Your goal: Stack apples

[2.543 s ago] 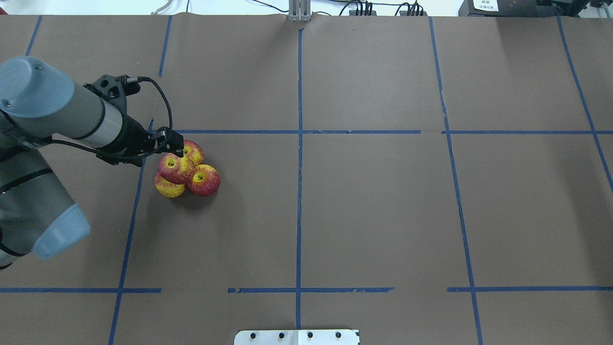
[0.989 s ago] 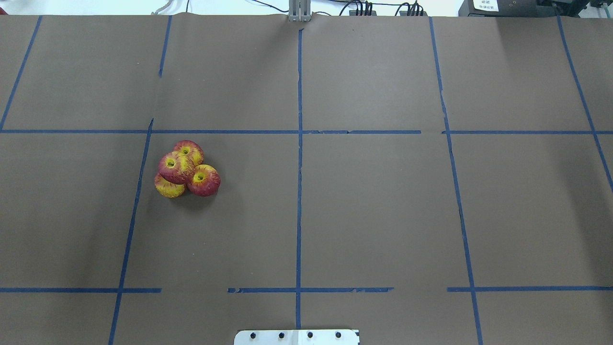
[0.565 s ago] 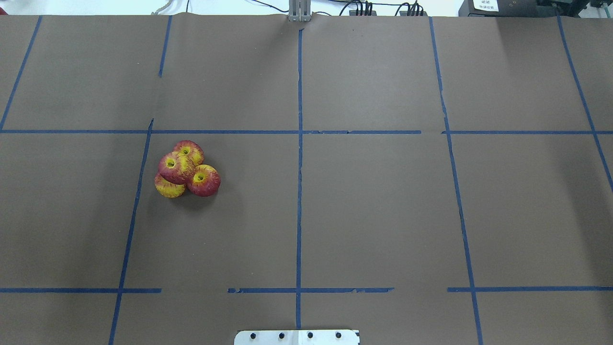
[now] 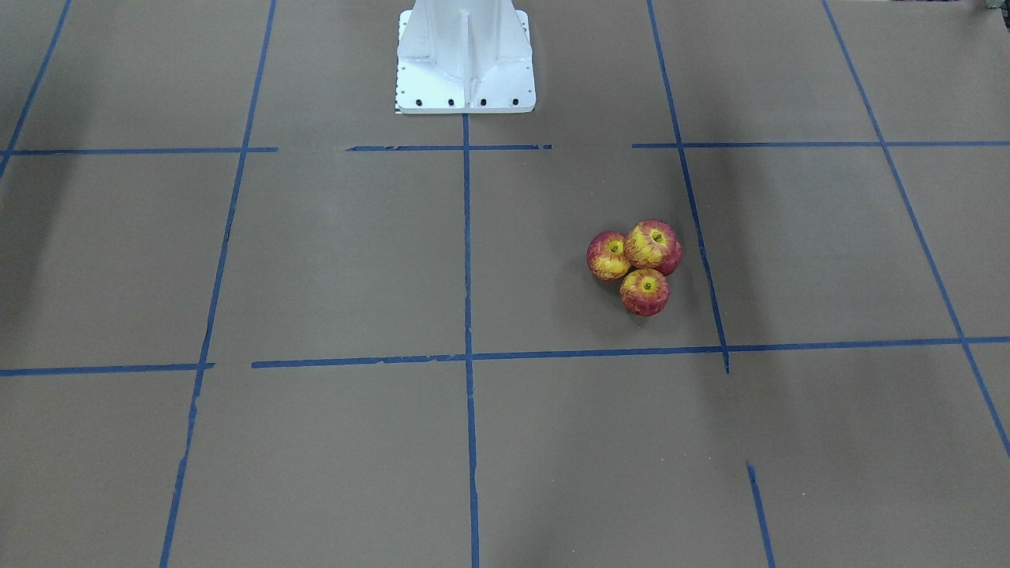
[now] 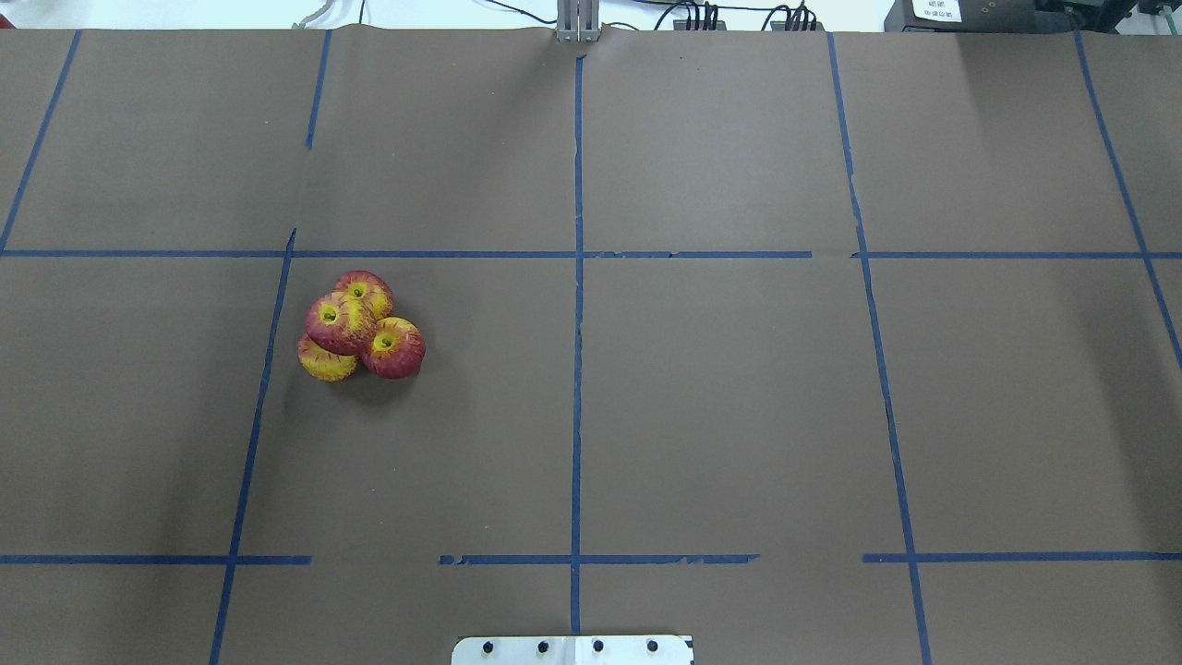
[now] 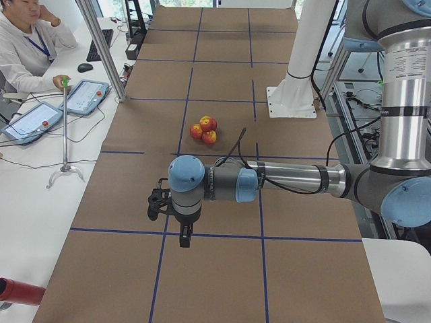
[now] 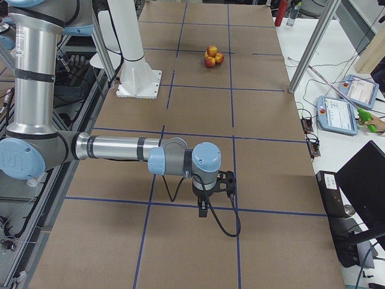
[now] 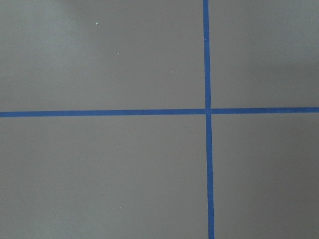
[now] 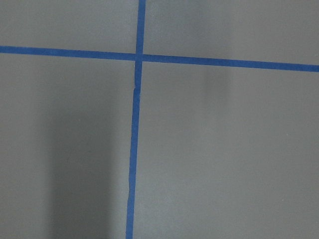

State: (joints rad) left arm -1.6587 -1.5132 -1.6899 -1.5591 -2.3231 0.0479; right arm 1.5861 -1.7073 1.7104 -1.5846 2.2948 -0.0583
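Four red-and-yellow apples form a small pile on the brown paper, left of centre in the overhead view. One apple (image 5: 338, 322) rests on top of three others (image 5: 369, 290) (image 5: 395, 349) (image 5: 325, 363). The pile also shows in the front view (image 4: 652, 244), the left view (image 6: 204, 128) and the right view (image 7: 212, 55). My left gripper (image 6: 185, 237) hangs far from the pile near the table's left end. My right gripper (image 7: 203, 210) hangs near the right end. Neither gripper touches anything, and I cannot tell whether they are open. Both wrist views show only paper and tape.
Blue tape lines (image 5: 576, 277) divide the brown table cover into a grid. The white robot base (image 4: 465, 59) stands at the table's near edge. An operator (image 6: 23, 47) sits with tablets (image 6: 84, 96) beside the table's far side.
The left arm, which was at the apple pile 2.5 s ago, has withdrawn out of the overhead view. The pile has stayed as it was.
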